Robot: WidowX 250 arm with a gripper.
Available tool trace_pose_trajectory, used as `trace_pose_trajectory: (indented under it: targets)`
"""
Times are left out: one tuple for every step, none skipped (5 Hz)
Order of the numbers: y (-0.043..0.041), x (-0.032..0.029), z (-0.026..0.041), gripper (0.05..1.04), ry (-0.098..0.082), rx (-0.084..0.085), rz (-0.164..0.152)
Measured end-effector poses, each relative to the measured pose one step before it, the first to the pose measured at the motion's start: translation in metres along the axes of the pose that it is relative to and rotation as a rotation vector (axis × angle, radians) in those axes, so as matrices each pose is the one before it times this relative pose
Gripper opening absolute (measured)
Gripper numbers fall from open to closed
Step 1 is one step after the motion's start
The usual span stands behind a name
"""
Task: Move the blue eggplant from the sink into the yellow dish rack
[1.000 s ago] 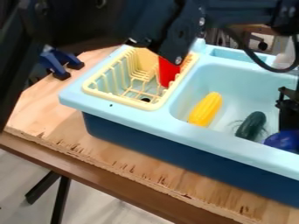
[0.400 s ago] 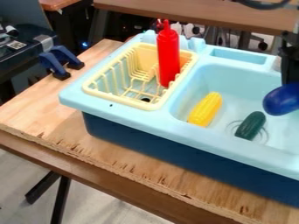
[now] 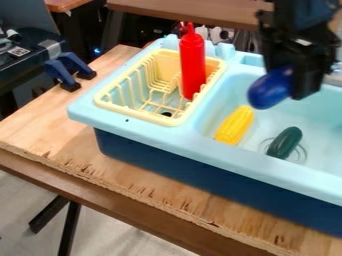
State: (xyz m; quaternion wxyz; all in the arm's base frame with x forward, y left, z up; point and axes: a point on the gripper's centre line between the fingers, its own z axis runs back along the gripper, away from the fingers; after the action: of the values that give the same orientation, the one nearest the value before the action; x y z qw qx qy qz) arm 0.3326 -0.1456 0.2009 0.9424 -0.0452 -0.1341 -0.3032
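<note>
Nearest is the raw front edge of the wooden counter (image 3: 120,175), and on the counter sits a light blue toy sink (image 3: 227,157) with a darker blue lower body. Just behind the sink's front rim, inside the basin, a dark green cucumber (image 3: 285,142) lies aslant across the round drain (image 3: 302,155). To its left a yellow corn cob (image 3: 235,125) lies near the basin's left wall, its long axis slanting the same way, lower left to upper right.

Above the basin, beyond the cucumber, the black tool (image 3: 288,84) is closed on a blue eggplant (image 3: 268,90). The eggplant juts from the tool's left side as seen in the view, its long axis slanting down and leftward. Its rounded free end shows just beside the upper end of the corn cob and looks raised off the basin floor, though how high I cannot tell. The tool itself shows above and slightly right of the cucumber.

Well to the left of the eggplant, a pale yellow dish rack (image 3: 137,114) is set into the sink's other side. A red squeeze bottle (image 3: 192,62) stands upright in it, along the side towards the basin, so the bottle lies between the eggplant and most of the rack. Two dark blue clamps (image 3: 61,75) grip the counter's left edge; farther back is a brown table (image 3: 194,11).
</note>
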Motion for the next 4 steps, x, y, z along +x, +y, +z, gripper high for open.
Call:
trace_pose_trajectory:
  targets:
    - [0.02809, -0.01494, 0.00693, 0.619, -0.0413, 0.0374, 0.0782]
    - [0.02109, -0.02197, 0.01369, 0.619, 0.0042, 0.0459, 0.0762]
    - [0.01092, -0.01729, 0.00587, 0.619, 0.0126, 0.0332, 0.0497]
    - [0.01176, -0.00523, -0.00263, 0.618, 0.0273, 0.0218, 0.0603]
